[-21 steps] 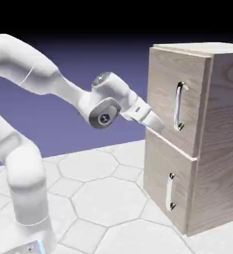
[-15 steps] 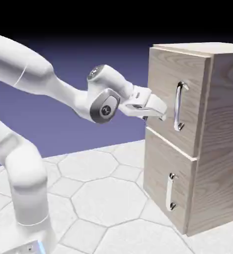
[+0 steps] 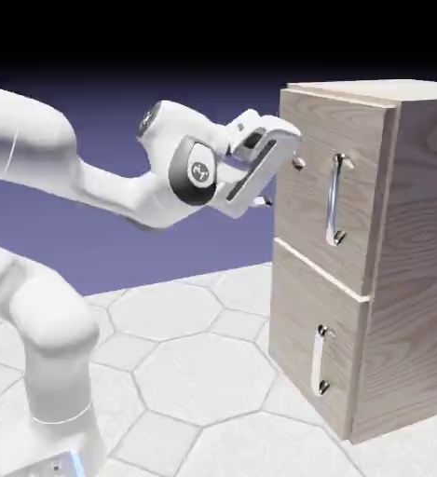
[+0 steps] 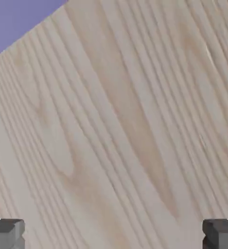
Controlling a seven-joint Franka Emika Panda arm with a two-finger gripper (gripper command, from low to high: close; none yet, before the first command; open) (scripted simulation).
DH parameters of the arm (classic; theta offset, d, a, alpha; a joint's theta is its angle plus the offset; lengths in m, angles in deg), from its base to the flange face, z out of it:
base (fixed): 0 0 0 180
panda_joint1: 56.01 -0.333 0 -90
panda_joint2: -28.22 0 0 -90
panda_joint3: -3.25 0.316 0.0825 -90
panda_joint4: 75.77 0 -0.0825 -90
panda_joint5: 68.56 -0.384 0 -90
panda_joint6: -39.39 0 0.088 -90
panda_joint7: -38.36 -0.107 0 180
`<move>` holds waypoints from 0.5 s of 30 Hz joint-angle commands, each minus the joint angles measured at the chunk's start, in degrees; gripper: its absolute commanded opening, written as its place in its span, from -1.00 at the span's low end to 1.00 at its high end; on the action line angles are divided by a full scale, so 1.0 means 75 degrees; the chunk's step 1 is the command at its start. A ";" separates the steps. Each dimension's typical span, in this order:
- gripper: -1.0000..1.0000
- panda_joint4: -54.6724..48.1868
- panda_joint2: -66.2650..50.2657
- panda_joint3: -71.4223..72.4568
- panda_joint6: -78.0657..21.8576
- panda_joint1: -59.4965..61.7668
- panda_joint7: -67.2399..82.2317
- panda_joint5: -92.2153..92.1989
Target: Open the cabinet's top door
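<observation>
I see the top door (image 3: 326, 191), the taller upper panel of the cabinet (image 3: 403, 270), sitting flush with the front, its long vertical silver handle (image 3: 334, 199) toward the panel's right side in the exterior view. The cabinet stands on the tiled floor (image 3: 194, 373) at the right of that view, with the shorter lower panel (image 3: 310, 349) and its short handle (image 3: 319, 359) beneath. My gripper (image 3: 283, 182) is up against the door's upper left area, left of the handle and apart from it, tilted so one fingertip sits higher than the other. Its fingers are spread wide with nothing between them. In the hand view, wood grain (image 4: 125, 126) fills nearly everything, with both grey fingertips (image 4: 6, 233) at the bottom corners; I think they are just short of the wood, though I cannot be sure of contact.
</observation>
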 commanded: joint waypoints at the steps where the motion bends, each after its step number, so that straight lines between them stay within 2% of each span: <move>1: 0.00 -0.0029 0.0085 -0.0134 -0.0011 -0.0091 0.0178 0.0333; 15: 0.00 -0.0437 0.1277 -0.2000 -0.0160 -0.1368 0.2663 0.4985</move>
